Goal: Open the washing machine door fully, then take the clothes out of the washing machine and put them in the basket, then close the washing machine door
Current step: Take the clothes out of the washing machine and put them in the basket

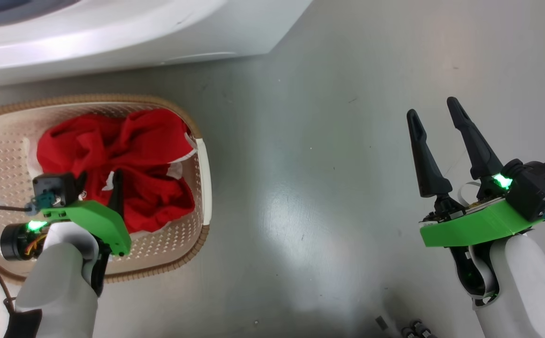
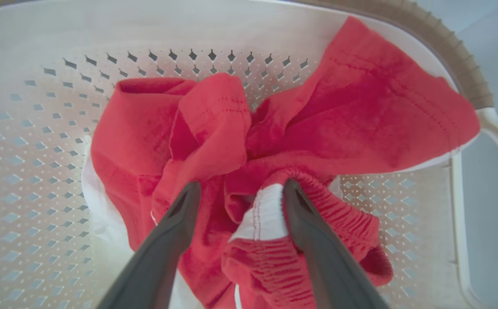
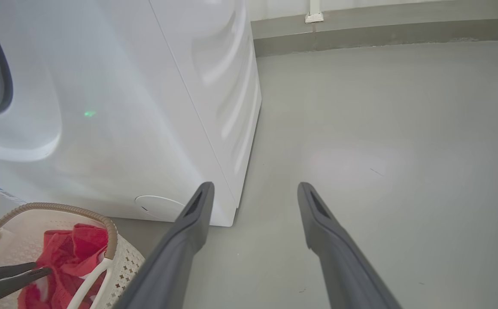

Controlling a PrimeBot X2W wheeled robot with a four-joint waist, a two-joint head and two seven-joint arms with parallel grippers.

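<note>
Clothes (image 1: 131, 141) are lying in the basket (image 1: 204, 188); left hand (image 2: 241, 185) is hanging open, 2 fingers (image 2: 167, 240) straddling a fold, seemingly unclamped; right hand (image 1: 432, 106) is hovering open, empty.

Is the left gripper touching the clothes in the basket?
Touching. Left wrist view: the left gripper, jaws open, straddles the clothes, which press against one jaw.

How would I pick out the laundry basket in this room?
Start at the big white washing machine. On the grey floor just in front of it sits the basket. It is cream with perforated sides and a brown woven-look rim, and holds red clothes.
</note>
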